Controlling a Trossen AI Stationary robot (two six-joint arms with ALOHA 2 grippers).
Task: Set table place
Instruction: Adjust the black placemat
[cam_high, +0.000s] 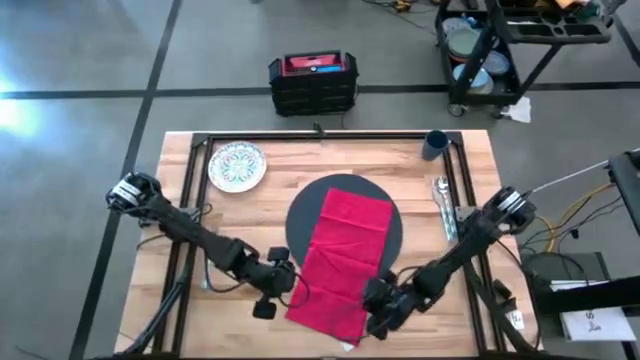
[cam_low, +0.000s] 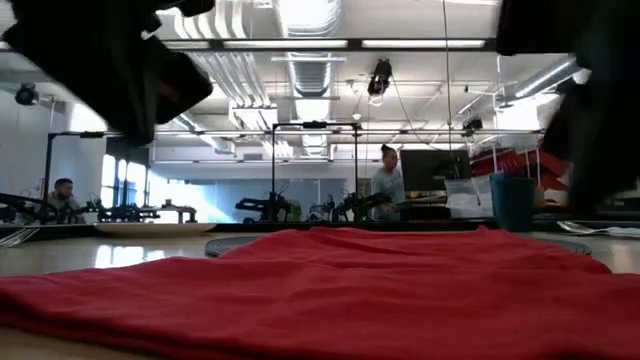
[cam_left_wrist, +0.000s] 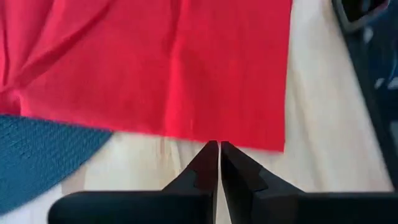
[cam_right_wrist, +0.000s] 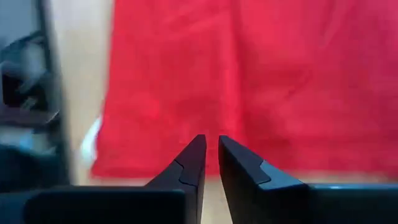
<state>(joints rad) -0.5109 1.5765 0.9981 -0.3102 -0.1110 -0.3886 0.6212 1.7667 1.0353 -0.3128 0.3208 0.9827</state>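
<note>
The red napkin (cam_high: 345, 260) lies spread flat, its far part on the round dark mat (cam_high: 305, 215) and its near part on the wooden table (cam_high: 180, 310). My left gripper (cam_high: 292, 285) is shut, with its tips (cam_left_wrist: 219, 144) right at the napkin's (cam_left_wrist: 174, 62) left edge. My right gripper (cam_high: 372, 303) is at the napkin's right near edge. Its fingers (cam_right_wrist: 211, 140) are all but shut over the red cloth (cam_right_wrist: 249, 74). The patterned plate (cam_high: 237, 165), the blue cup (cam_high: 435, 145) and the cutlery (cam_high: 443, 205) rest apart on the table. My left gripper has its shut fingertips at the napkin's left edge (cam_left_wrist: 211, 135); whether they touch the cloth, I cannot tell. My right gripper points its fingers over the napkin's right edge (cam_right_wrist: 205, 168); the cloth lies flat there, and I cannot tell whether the fingers touch it.
A black rail frame (cam_high: 320, 137) runs round the tabletop. The low view shows the napkin (cam_low: 330, 280) filling the near table, with the cup (cam_low: 512, 203) at the far right and the plate (cam_low: 150, 229) at the far left. A person stands in the room beyond.
</note>
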